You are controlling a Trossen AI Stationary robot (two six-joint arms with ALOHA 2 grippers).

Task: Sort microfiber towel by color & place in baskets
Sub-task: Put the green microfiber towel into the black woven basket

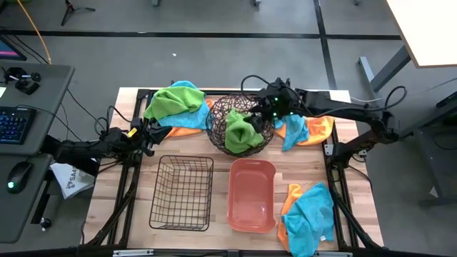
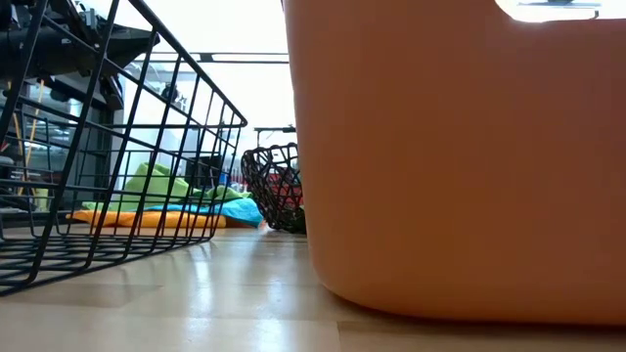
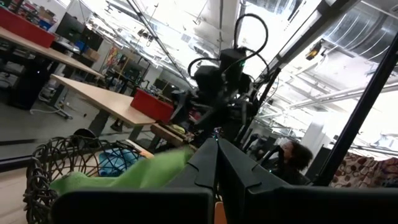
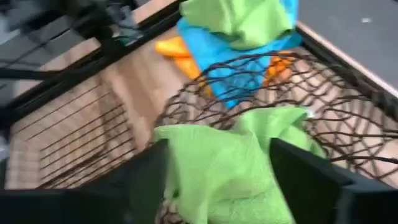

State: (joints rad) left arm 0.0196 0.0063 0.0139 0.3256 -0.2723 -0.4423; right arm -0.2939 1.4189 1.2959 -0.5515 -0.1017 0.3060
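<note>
From the high view, the round dark-brown woven-wire bowl (image 1: 240, 122) sits at the far middle of the wooden table (image 1: 214, 153) and serves as the landmark. A bright green microfiber towel (image 1: 241, 133) lies bunched inside it, draped toward its near rim. The right gripper (image 1: 265, 113) hangs over the bowl's right rim, just above that towel. Left of the bowl lies a pile of green, sky blue and orange cloths (image 1: 175, 107); right of the bowl, beneath the right arm, lie a blue and an orange cloth (image 1: 300, 130). Near of the bowl stand the rectangular black wire-grid basket (image 1: 181, 193) and, beside it, the rectangular salmon-orange plastic tub (image 1: 251, 195). A further blue and orange heap (image 1: 308, 216) lies right of the tub. The left gripper (image 1: 143, 134) waits well left of the bowl, at the table's edge.

In the low view, the tub (image 2: 460, 156) fills the right side, the wire basket (image 2: 108, 147) the left, and the bowl (image 2: 276, 188) shows between them with the cloth pile (image 2: 166, 200) beyond.

In the left wrist view, the left fingers (image 3: 214, 171) lie close together, empty, pointing toward the bowl (image 3: 68, 168).

In the right wrist view, the right fingers (image 4: 146, 180) stand wide apart on either side of the green towel (image 4: 217, 168), not closed on it, above the bowl (image 4: 249, 81).
</note>
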